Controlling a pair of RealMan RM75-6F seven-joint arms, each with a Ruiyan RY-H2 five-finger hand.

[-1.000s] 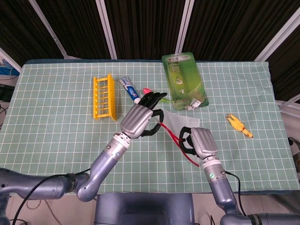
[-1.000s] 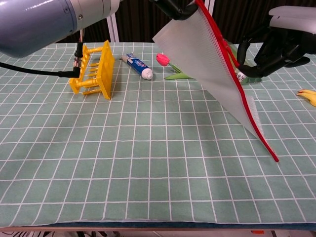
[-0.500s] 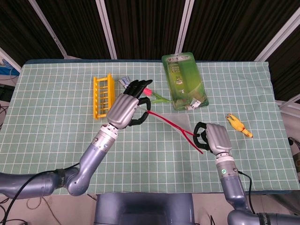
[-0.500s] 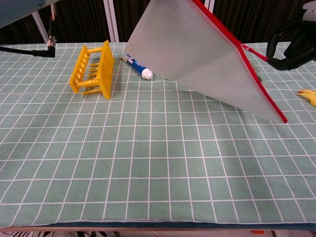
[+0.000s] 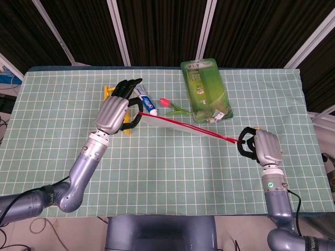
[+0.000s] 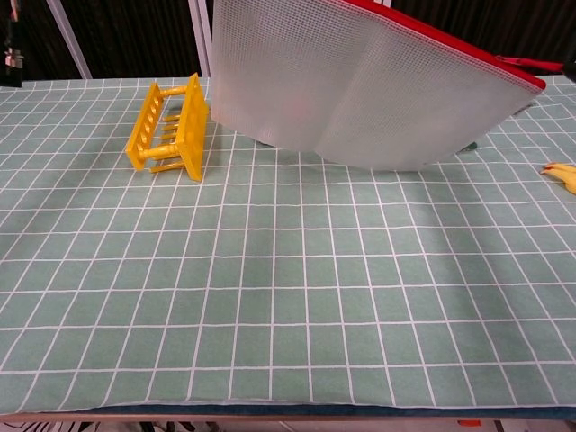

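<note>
Both hands have drawn apart since the earlier frames, so the mesh zipper pouch (image 6: 360,90) that hung slack and slanted between them is now pulled out taut. From the head view it reads as a thin red line, the zipper edge, running from the left hand (image 5: 116,111) across to the right hand (image 5: 260,146). From the chest view it hangs as a broad translucent white sheet with a red top edge, held clear above the green checked tablecloth (image 6: 288,297).

Left hand's fingers are closed around one end of the pouch, just in front of the yellow rack (image 6: 169,126). Right hand grips the far end, though its fingers curl away from the head camera, so whether it holds the pouch's corner or the zipper pull is hard to say.

Behind the pouch lie a toothpaste tube (image 5: 145,99) and a pink tulip (image 5: 172,106), both near the left hand. A green blister pack (image 5: 204,90) lies further back, and a small yellow toy (image 5: 266,139) sits near the right hand.
</note>
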